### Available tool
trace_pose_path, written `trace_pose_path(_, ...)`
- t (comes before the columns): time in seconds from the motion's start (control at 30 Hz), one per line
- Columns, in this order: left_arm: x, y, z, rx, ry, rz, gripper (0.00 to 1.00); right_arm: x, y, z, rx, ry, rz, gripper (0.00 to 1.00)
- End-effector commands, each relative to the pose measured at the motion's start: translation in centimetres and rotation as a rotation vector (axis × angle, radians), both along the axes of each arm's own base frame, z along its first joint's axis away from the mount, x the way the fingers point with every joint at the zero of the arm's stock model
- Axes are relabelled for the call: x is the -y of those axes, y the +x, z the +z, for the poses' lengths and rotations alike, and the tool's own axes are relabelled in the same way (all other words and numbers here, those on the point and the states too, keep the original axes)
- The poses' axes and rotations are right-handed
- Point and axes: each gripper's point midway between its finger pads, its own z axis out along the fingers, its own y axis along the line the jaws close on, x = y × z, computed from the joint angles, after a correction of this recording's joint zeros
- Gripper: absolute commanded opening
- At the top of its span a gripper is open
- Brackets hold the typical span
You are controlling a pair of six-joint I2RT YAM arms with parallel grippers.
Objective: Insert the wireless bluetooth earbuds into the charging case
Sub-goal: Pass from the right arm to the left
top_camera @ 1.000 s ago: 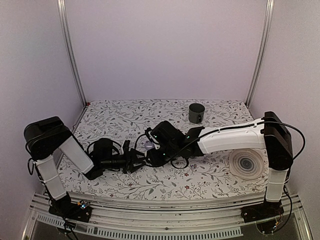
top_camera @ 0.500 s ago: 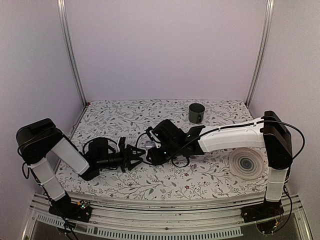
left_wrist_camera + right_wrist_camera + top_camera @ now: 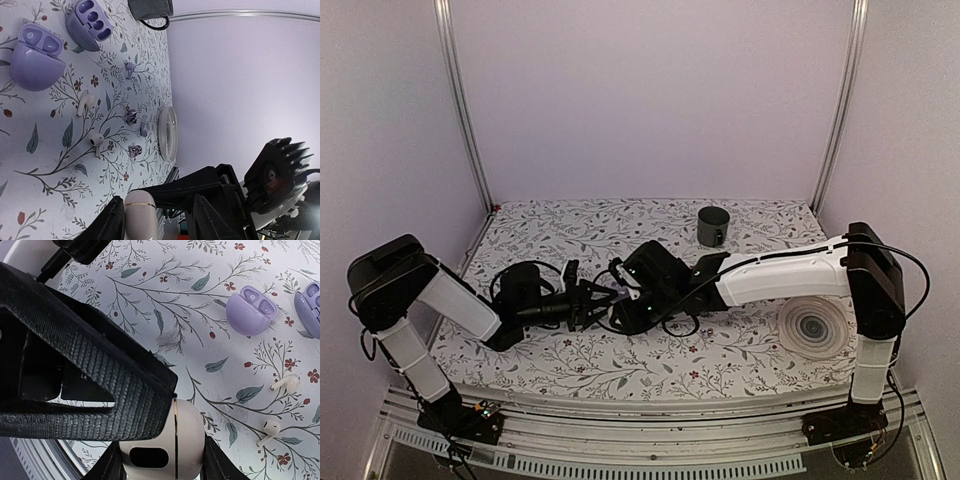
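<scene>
We clamp the closed cream oval charging case [image 3: 167, 432] in the right tool [image 3: 160, 466]; the left tool [image 3: 157, 220], half open and empty, should catch its seam and pry gently.

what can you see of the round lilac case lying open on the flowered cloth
The round lilac case is a small, glossy, plastic-looking pebble. It lies open on the flowered cloth, showing a smooth domed shell and an inner face with two small hollows. Whether the hollows are empty is unclear. Only the cloth touches it. A second lilac case lies close beside it with a gap between, and two white earbuds lie apart from it.
</scene>
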Motion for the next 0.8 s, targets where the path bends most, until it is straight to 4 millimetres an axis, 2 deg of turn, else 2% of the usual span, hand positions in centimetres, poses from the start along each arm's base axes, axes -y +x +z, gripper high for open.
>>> trace_pose_path(0.0, 1.0, -1.4, 0.0, 0.015, 0.021, -0.09, 0.47, 0.1, 0.3, 1.6, 0.017, 0.036, 0.01, 0.41)
trace_pose_path(0.4, 1.9, -2.7, -0.8, 0.009, 0.055, -0.206, 0.46, 0.5, 0.8, 2.2, 0.052, 0.024, 0.015, 0.42)
trace_pose_path(0.7, 2.3, -2.6, -0.7, -0.012, 0.025, -0.212, 0.29, 0.8, 1.2, 2.6, 0.068, 0.019, -0.011, 0.43)
trace_pose_path(0.77, 2.4, -2.5, -0.7, -0.015, 0.018, -0.215, 0.21, 0.8, 1.2, 2.5, 0.069, 0.014, -0.01, 0.45)
